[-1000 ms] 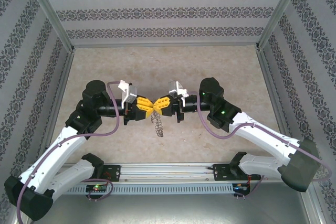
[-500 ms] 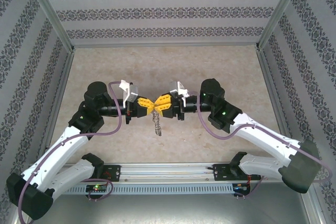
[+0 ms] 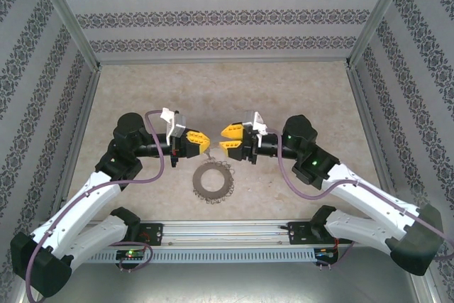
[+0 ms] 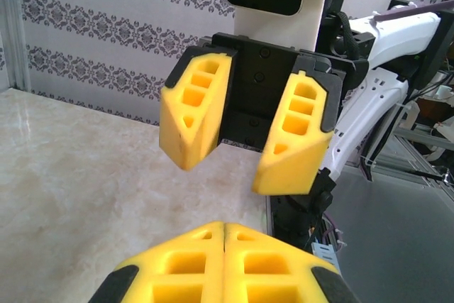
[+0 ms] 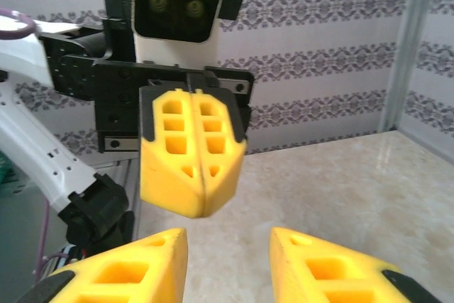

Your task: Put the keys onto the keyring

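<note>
At the middle of the table (image 3: pixel 298 90), the keyring (image 3: pixel 213 180) lies flat, its central hole showing; half a second ago it hung edge-on beneath the two grippers' touching tips. It sits at 6 o'clock from the gap between them, apart from both. The left gripper (image 3: pixel 206 142) has its yellow fingers pressed together on nothing, as the right wrist view confirms (image 5: pixel 202 211). The right gripper (image 3: pixel 222 139) has drawn back toward 3 o'clock and its fingers now stand apart, seen clearly from the left wrist (image 4: pixel 228 175). The two grippers face each other tip to tip across open space. The keys are too small to tell from the ring's fringe.
</note>
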You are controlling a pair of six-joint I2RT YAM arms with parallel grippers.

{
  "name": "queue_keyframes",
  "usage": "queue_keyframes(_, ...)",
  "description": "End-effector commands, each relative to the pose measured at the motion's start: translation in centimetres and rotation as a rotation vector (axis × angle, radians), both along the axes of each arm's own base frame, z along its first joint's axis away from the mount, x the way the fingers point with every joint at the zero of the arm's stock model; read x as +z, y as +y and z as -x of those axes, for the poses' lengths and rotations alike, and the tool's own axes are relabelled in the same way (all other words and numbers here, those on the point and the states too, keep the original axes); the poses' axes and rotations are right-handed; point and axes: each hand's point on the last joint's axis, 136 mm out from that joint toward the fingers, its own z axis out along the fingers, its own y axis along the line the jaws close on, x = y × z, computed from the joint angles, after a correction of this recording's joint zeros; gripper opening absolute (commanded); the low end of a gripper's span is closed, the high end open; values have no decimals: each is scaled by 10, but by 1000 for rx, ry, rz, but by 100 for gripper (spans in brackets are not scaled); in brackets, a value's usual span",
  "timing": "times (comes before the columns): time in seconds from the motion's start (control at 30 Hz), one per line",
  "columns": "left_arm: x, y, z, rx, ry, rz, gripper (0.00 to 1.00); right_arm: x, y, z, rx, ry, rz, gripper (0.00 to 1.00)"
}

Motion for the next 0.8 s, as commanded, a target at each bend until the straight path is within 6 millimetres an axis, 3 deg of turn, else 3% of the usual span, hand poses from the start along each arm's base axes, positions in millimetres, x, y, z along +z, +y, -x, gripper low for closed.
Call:
queue_keyframes(0.0,-4,1,-8,60,-7,-33,0,-7,-14,-12,-105,38,-6,39)
queue_keyframes(0.17,-47,24,-53,346,140,-198,3,-67,-42,-49,-380,219,167,48)
queue_keyframes(0.3,-85,34,-66,423,285,-312,28,-115,-60,-65,-517,375,301,59)
queue_keyframes(0.4,-103,45,-74,511,347,-348,35,-145,-62,-74,-578,459,418,64)
queue_keyframes(0.6,-142,84,-88,697,564,-373,33,-179,-23,-85,-527,501,598,62)
queue_keyframes(0.77,-163,121,-94,838,714,-297,36,-192,31,-84,-394,480,675,60)
